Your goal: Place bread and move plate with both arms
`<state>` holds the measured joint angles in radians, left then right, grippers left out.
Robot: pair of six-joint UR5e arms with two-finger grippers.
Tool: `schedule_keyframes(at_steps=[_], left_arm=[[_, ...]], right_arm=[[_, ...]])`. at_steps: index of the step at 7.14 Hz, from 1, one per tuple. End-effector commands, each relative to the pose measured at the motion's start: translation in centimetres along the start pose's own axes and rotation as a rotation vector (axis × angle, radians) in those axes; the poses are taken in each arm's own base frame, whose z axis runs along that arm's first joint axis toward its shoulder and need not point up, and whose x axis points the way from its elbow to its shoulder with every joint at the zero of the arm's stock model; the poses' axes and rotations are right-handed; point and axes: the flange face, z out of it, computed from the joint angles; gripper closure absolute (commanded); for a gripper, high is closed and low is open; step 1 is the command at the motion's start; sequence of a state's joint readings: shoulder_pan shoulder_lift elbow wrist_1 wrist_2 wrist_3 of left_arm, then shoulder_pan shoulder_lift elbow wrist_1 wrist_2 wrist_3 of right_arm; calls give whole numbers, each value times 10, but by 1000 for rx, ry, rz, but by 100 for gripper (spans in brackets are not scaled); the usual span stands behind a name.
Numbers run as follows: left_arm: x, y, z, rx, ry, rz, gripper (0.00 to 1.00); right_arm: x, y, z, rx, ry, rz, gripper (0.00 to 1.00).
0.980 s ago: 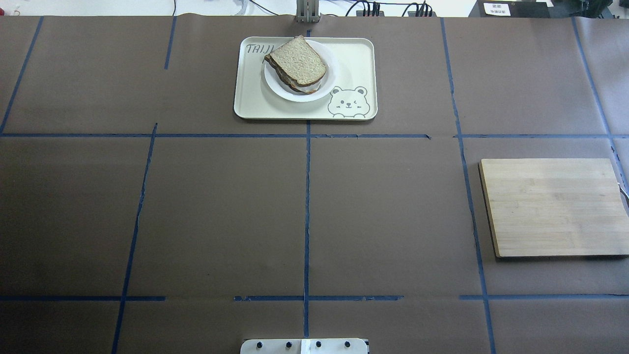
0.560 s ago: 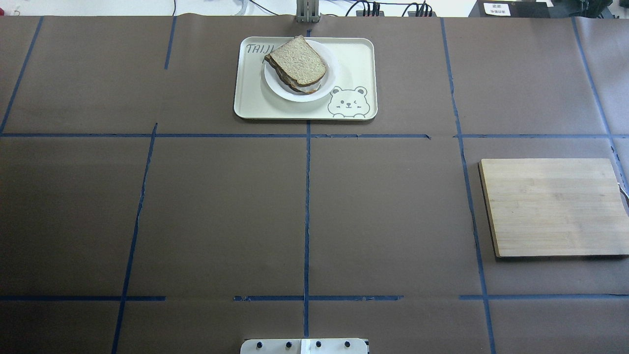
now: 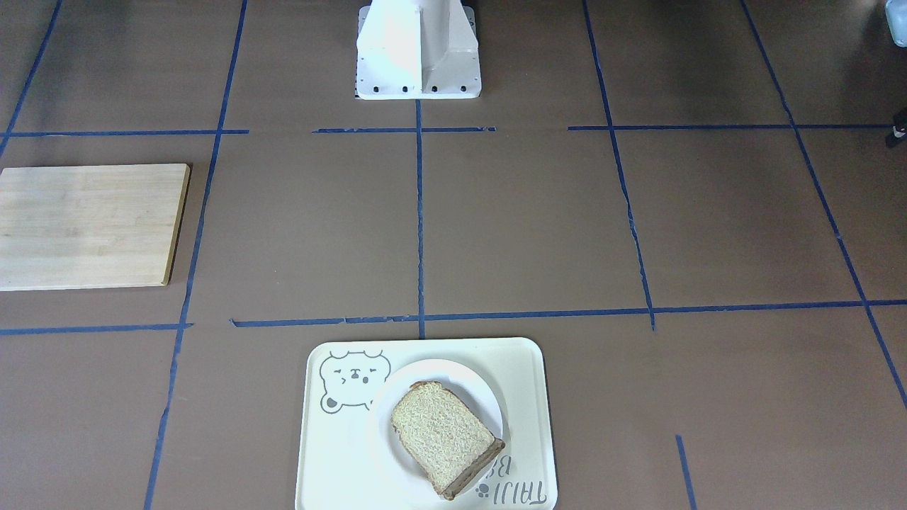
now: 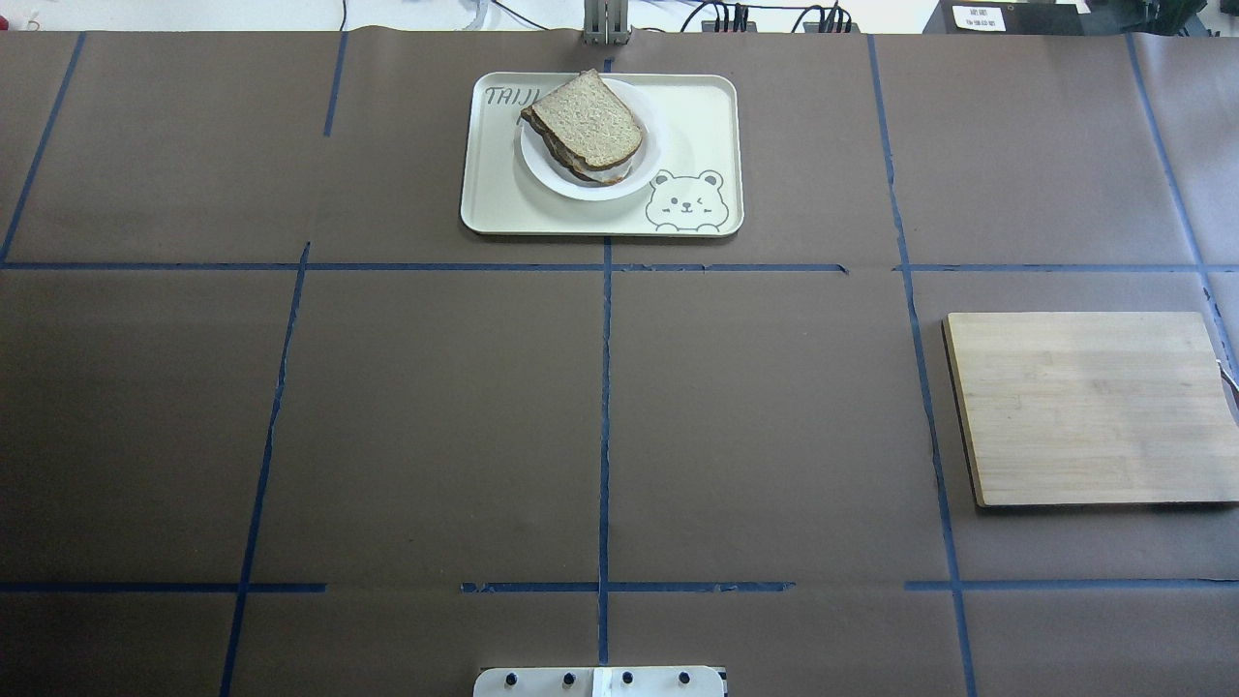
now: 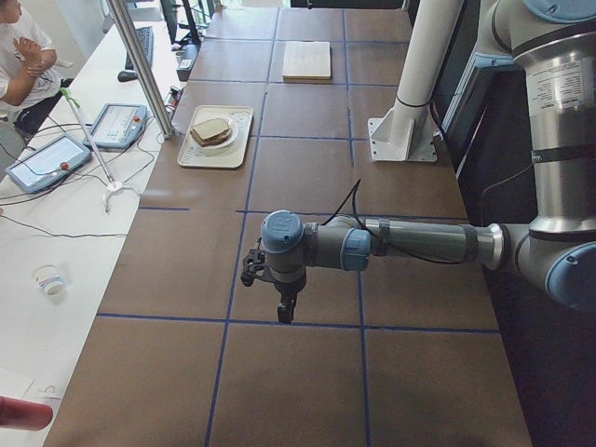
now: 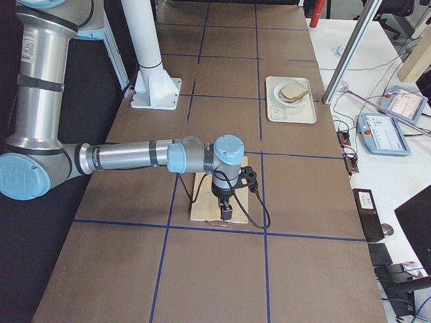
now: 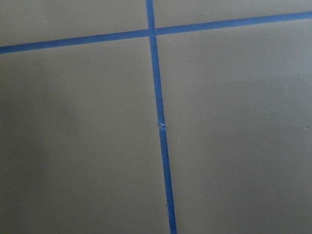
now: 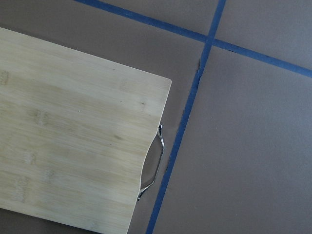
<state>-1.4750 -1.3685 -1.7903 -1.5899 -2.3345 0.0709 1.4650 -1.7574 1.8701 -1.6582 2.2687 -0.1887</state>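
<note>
The bread (image 4: 588, 118) is a speckled tan slice lying on top of a small stack on the white plate (image 4: 654, 136). The plate sits on a cream bear tray (image 4: 697, 116) at the table's far middle. The front-facing view shows the bread (image 3: 439, 432), the plate (image 3: 453, 372) and the tray (image 3: 333, 453). My left gripper (image 5: 282, 303) shows only in the left side view, pointing down over the table's left end, far from the tray. My right gripper (image 6: 226, 212) shows only in the right side view, over the cutting board's outer edge. I cannot tell whether either is open or shut.
A bamboo cutting board (image 4: 1089, 407) with a metal handle (image 8: 152, 168) lies at the table's right side. The white pedestal base (image 3: 418, 49) stands at the near middle edge. Blue tape lines (image 7: 161, 126) cross the brown table cover. Operators' gear lies on a side table (image 5: 56, 158).
</note>
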Motion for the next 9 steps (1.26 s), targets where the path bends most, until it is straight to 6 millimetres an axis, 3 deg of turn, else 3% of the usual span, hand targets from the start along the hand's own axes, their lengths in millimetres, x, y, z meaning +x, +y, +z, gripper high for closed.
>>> schedule_keyframes(at_steps=[1,3,9], left_arm=[[-7,4,3,-9,-8,-14,0],[-9,11,6,-14,-8,-18,0],[-3,9,1,-2,-9,-4,0]], right_arm=[[0,0,0,-1,0,0,0],[0,0,0,1,0,-1,0],[0,0,0,1,0,-1,0]])
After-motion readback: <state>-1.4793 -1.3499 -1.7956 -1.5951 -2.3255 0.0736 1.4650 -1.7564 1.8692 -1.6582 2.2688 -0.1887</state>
